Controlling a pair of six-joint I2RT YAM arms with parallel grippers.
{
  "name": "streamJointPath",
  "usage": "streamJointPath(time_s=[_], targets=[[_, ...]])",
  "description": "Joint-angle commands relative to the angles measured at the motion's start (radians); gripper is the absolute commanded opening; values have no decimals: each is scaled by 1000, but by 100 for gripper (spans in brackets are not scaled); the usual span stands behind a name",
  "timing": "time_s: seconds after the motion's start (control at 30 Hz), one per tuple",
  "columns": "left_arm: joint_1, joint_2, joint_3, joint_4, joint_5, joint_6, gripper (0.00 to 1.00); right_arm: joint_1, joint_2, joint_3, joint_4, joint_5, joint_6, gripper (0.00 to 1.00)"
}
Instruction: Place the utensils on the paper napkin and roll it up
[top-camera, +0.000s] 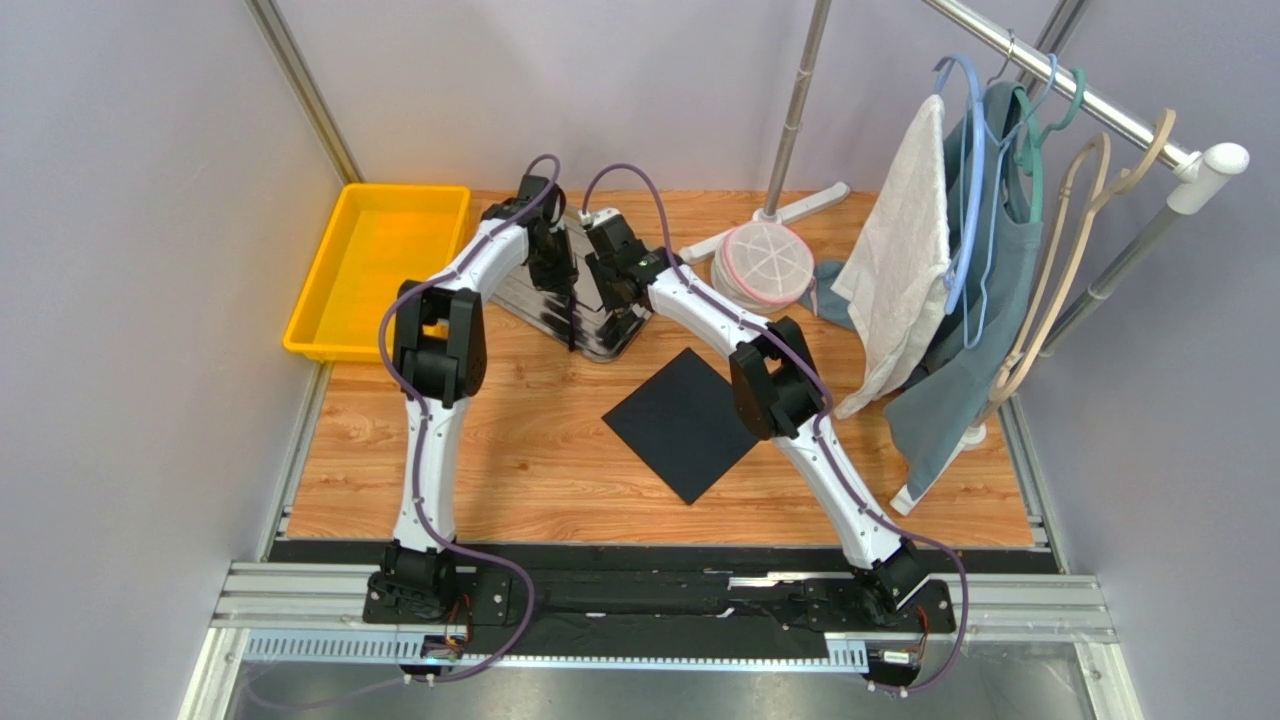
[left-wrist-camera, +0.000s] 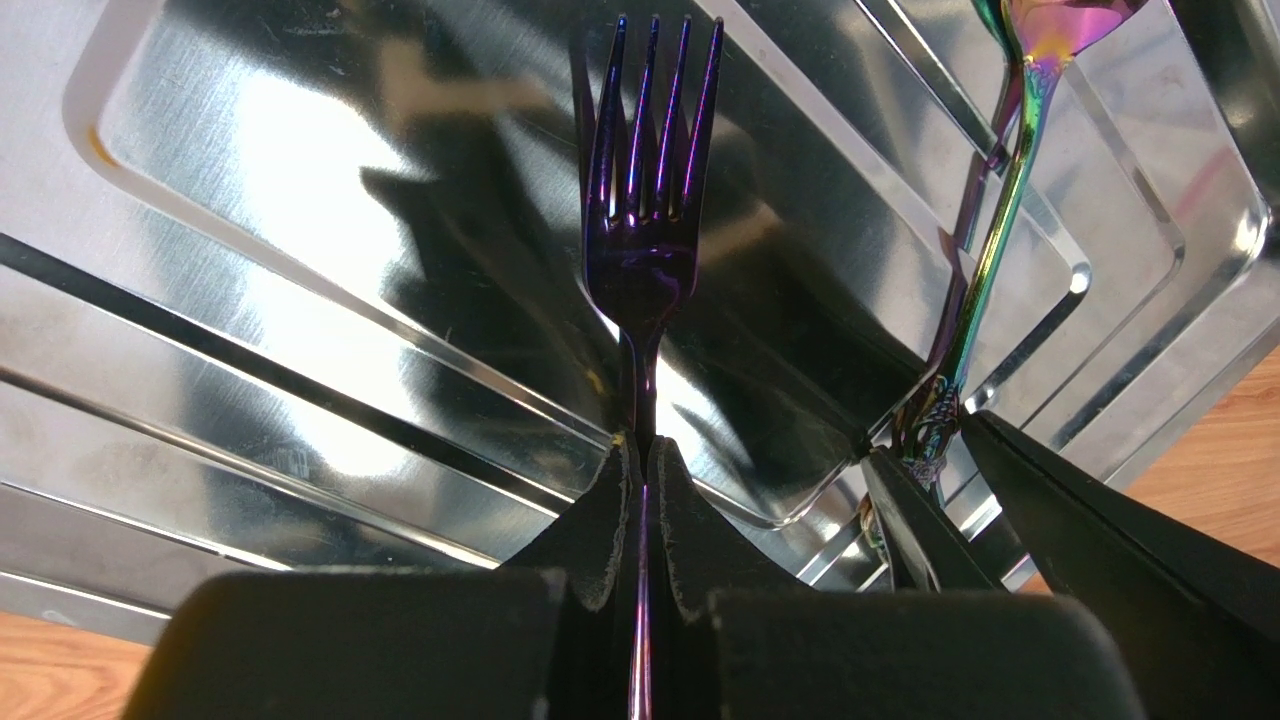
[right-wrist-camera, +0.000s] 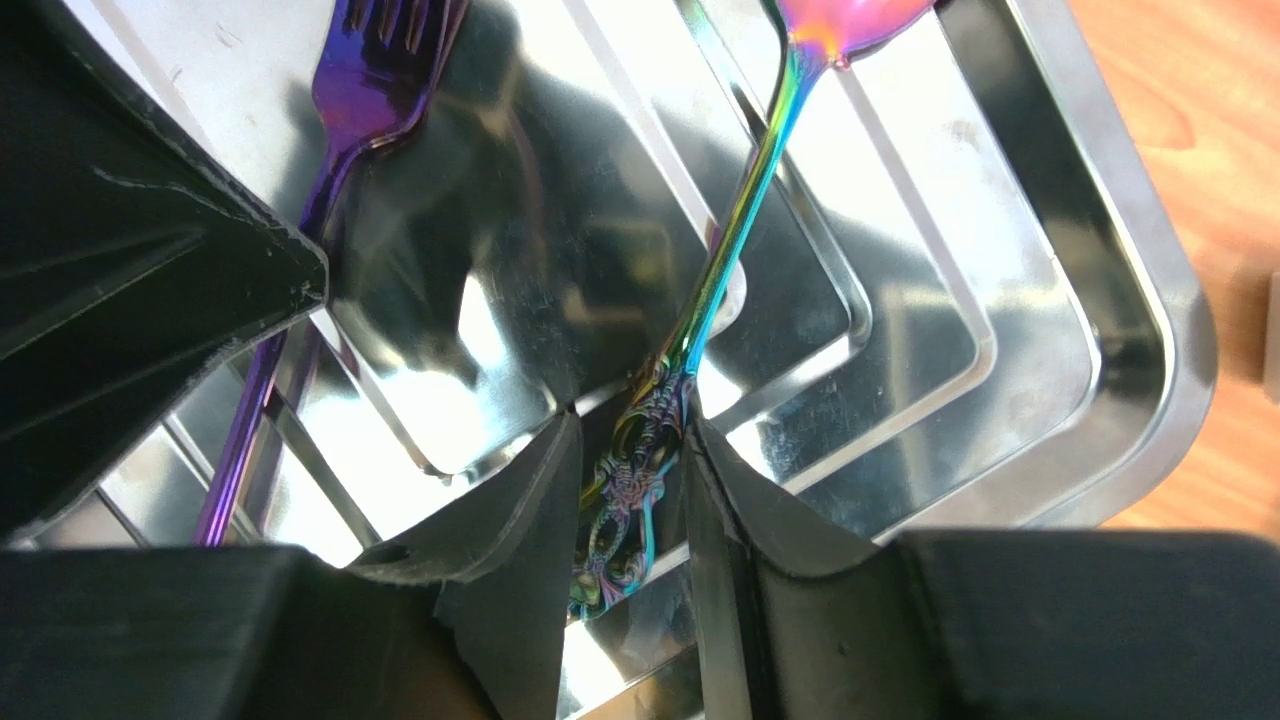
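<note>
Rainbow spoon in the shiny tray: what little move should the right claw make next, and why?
Probably close the right gripper on the rainbow-handled spoon: its fingers flank the handle with a gap, while the left gripper pinches the purple fork.

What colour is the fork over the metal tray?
The fork is dark shiny purple shading to blue; the left wrist view shows it best.
</note>
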Motion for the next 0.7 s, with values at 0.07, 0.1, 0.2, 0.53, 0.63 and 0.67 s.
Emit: streamJointPath(time_s=[0.07, 0.1, 0.2, 0.53, 0.63, 0.67], targets=[[7, -40, 11, -32, 14, -17, 0, -1, 28, 31, -115, -1, -43, 34], [7, -39, 11, -32, 17, -17, 0, -4, 29, 31, -126, -7, -43, 33], [7, -37, 11, -31, 17, -18, 0, -13, 31, 28, -144, -55, -43, 24], [7, -48, 14, -20, 31, -8, 0, -25, -63, -25, -40, -49, -55, 0], [7, -60, 13, -11, 33, -3, 0, -30, -139, -91, 37, -47, -57, 0], [7, -65, 13, -5, 31, -3, 0, -32, -152, -98, 44, -50, -57, 0]])
